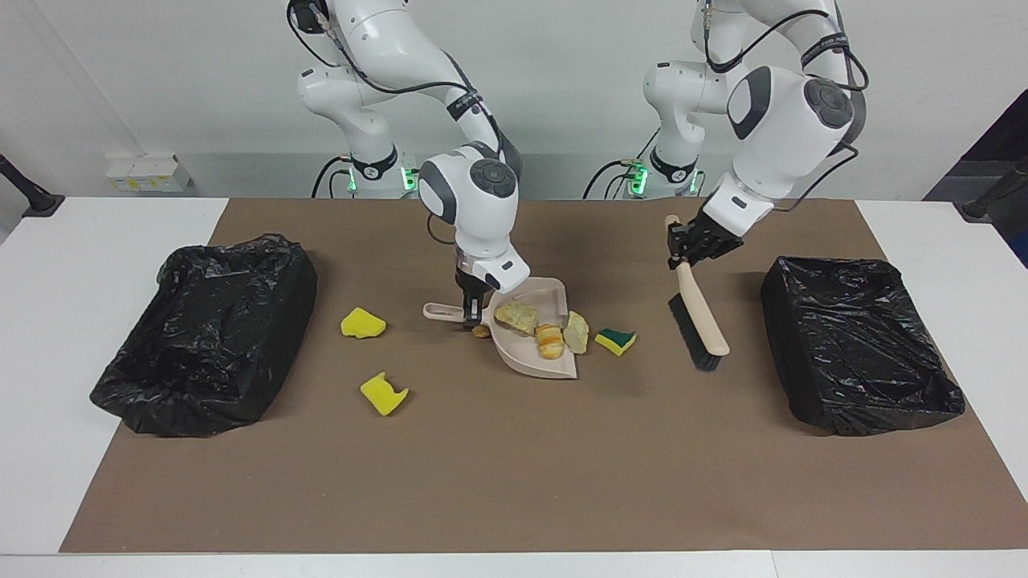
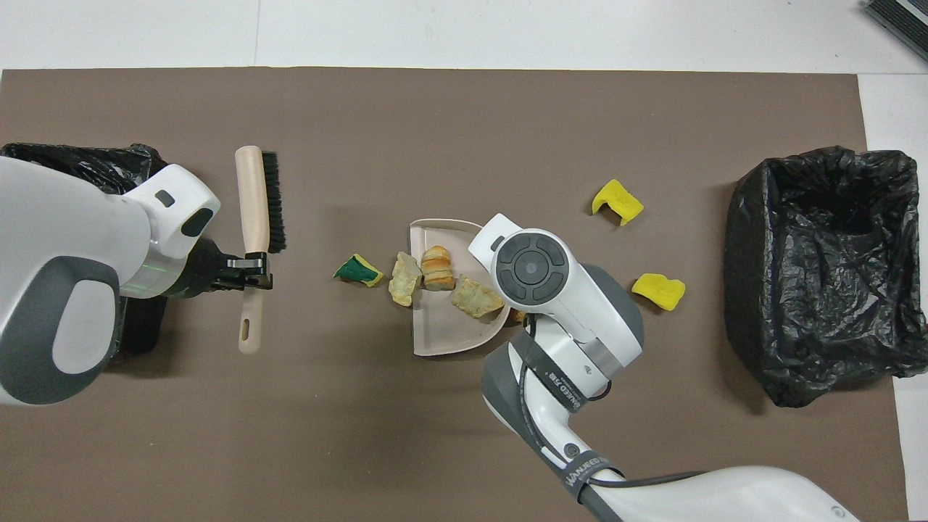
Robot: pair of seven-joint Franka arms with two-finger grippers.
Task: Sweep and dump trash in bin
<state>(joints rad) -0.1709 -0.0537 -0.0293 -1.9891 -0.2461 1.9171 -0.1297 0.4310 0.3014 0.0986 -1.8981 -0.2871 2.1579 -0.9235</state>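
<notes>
My right gripper (image 1: 472, 307) is shut on the handle of the beige dustpan (image 1: 530, 361), which rests on the brown mat. Two tan bread chunks (image 1: 518, 317) of trash lie in the pan (image 2: 442, 337). A third chunk (image 2: 404, 278) sits across its open lip. A green-backed sponge scrap (image 1: 615, 340) lies on the mat just outside that lip. My left gripper (image 1: 681, 255) is shut on the handle of the brush (image 1: 700, 317), which hangs tilted over the mat beside the bin (image 1: 859, 345) at the left arm's end. In the overhead view the right wrist hides the right gripper.
Two yellow sponge pieces (image 1: 363, 323) (image 1: 384, 393) lie on the mat between the dustpan and the second black-bagged bin (image 1: 209, 333) at the right arm's end. A small brown crumb (image 1: 482, 330) sits under the pan's handle. White table borders the mat (image 1: 514, 482).
</notes>
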